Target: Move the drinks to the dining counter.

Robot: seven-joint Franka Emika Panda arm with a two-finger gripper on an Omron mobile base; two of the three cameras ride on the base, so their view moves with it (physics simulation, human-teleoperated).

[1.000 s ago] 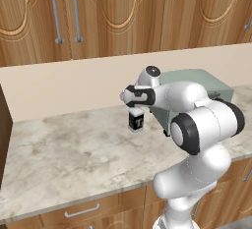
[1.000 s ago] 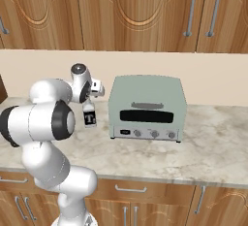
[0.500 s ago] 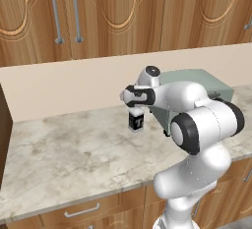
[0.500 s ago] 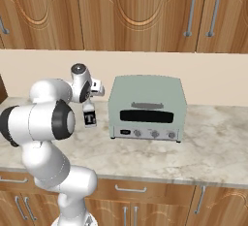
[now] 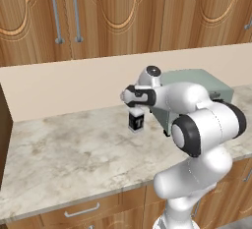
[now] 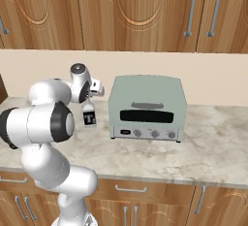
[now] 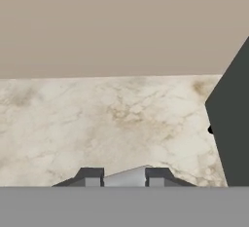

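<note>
One short clear bottle with a black label (image 5: 136, 121) is being shown upright on the marble bench (image 5: 69, 154), just beside the left-front corner of a pale green toaster oven (image 6: 147, 107). In the right base view the same bottle (image 6: 89, 116) is seen standing to the left of the oven, its dark label bearing a pale letter mark. The claw (image 5: 134, 106) is being held directly over the bottle's top, with the hand lying roughly level and the white arm arching in from the right of the left base view. In the right base view the claw (image 6: 90, 100) is being held still at the bottle's neck, and its jaws are being kept clenched around that upper part of the bottle; the exact contact is partly hidden by the hand. In the hand view a pale, rounded shape, seemingly the bottle's top (image 7: 125, 177), is being pinched between the two dark fingertips (image 7: 89, 176), with the veined bench surface spreading out beyond and a beige wall rising behind it. A dark flat side of the oven (image 7: 234, 128) is being cut off at the right edge of that view. Wooden cabinet doors (image 5: 113, 14) with long metal handles are being shown above the beige backsplash, and drawer fronts (image 6: 145, 191) with small handles are running below the bench edge.
</note>
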